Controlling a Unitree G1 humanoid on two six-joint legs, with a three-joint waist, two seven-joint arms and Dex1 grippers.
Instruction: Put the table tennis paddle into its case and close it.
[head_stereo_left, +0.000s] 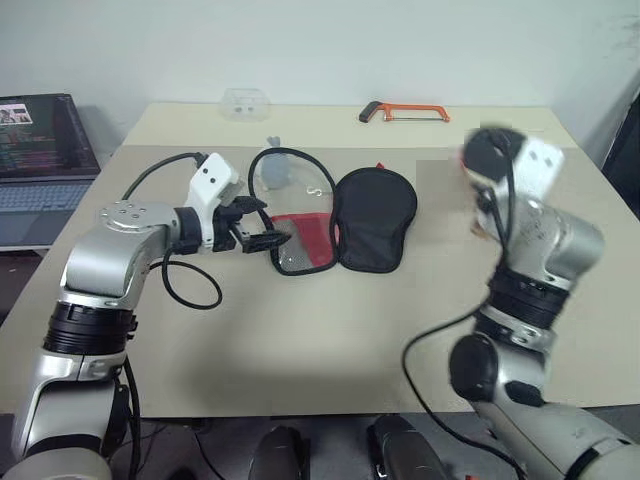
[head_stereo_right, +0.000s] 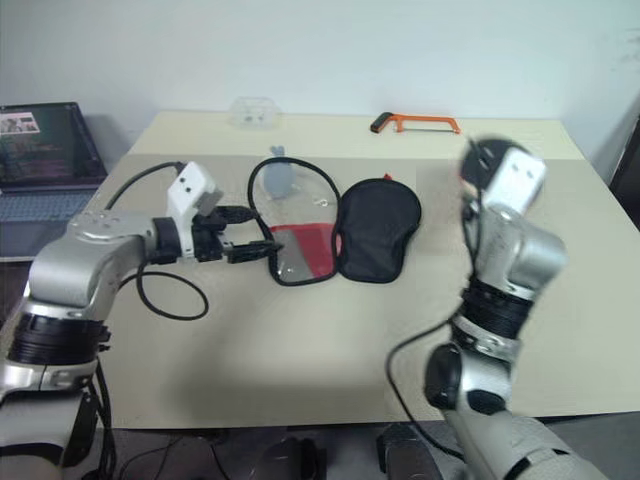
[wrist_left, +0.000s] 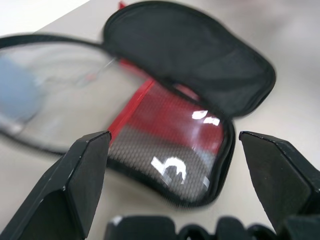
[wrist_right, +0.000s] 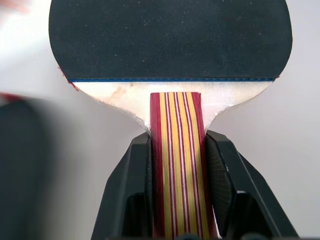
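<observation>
The case (head_stereo_left: 372, 218) lies unzipped in the middle of the table, its black flap folded out to the right. Its red and grey mesh half (wrist_left: 170, 140) lies flat to the left of the flap. A blue-grey thing shows through the clear part of the mesh half. My left gripper (head_stereo_left: 268, 234) is open, level with the table, its fingers at the left edge of the mesh half. In the right wrist view my right gripper (wrist_right: 176, 142) is shut on the striped wooden handle of the table tennis paddle (wrist_right: 170, 40). The black blade points away from the gripper. My right arm (head_stereo_left: 530, 235) is raised over the table's right side.
An orange-framed hacksaw (head_stereo_left: 405, 112) and a small clear plastic box (head_stereo_left: 243, 103) lie at the table's far edge. A laptop (head_stereo_left: 40, 150) stands on a separate surface to the left. A black cable (head_stereo_left: 190, 290) loops on the table under my left arm.
</observation>
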